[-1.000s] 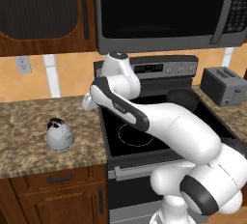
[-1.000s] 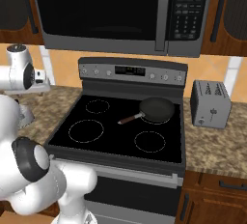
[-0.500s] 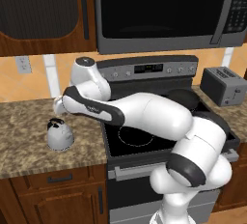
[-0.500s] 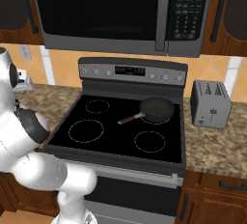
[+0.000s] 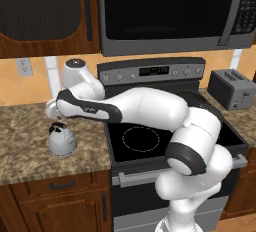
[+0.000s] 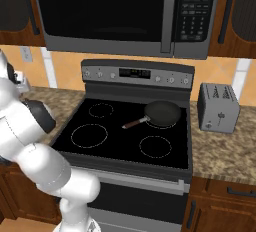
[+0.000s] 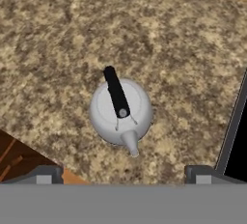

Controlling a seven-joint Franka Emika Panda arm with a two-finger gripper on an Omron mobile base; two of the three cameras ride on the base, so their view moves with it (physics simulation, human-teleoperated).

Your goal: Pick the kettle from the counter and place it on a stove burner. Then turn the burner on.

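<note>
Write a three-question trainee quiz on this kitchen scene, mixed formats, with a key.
1. True or false: the kettle already sits on the stove burner.
2. Multiple choice: what lies on the cooktop? A) frying pan B) toaster C) kettle
3. Fill in: in the hand view, the kettle's black handle lies above the gap between the hand's ____.

Key
1. False; it stands on the counter.
2. A, the frying pan.
3. fingertips
</note>
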